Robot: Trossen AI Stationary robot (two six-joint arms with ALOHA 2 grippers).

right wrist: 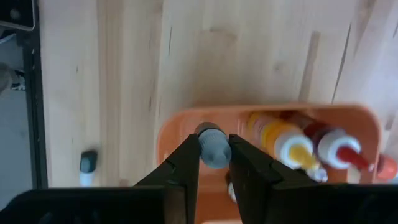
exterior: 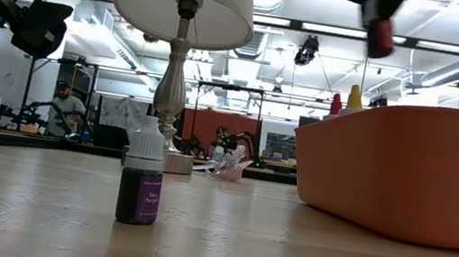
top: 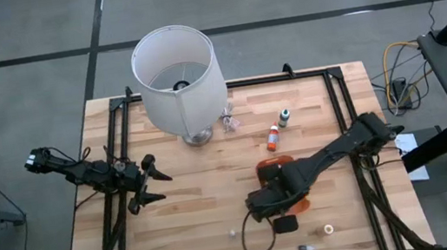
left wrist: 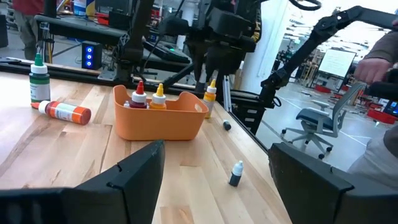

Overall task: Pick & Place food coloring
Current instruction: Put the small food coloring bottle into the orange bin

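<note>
A: From the high view, what is seen of the right gripper (top: 263,210) relative to the orange oblong plastic tray (top: 269,165)?

B: It is placed over the tray's near end, the arm laid across the tray. The left gripper (top: 155,184) is parked well apart from the tray, on the lamp's side, with its fingers spread and nothing held. The right arm is clearly the nearer one.

A: And in the low view?

B: A small bottle with a dark red body (exterior: 379,35) is seen hanging from the right gripper, directly above the tray's wall. A purple-labelled white-capped bottle (exterior: 140,181) is left standing on the wooden table (exterior: 283,255), well to the side of the tray.

A: The left wrist view?

B: The held bottle is shown upright at the tray's far rim.

A: The right wrist view?

B: The fingers are closed on a grey-capped bottle neck (right wrist: 212,148), its long axis pointed down into the tray, beside the yellow and red capped bottles (right wrist: 311,149) already inside. A straight release is judged sufficient.
</note>
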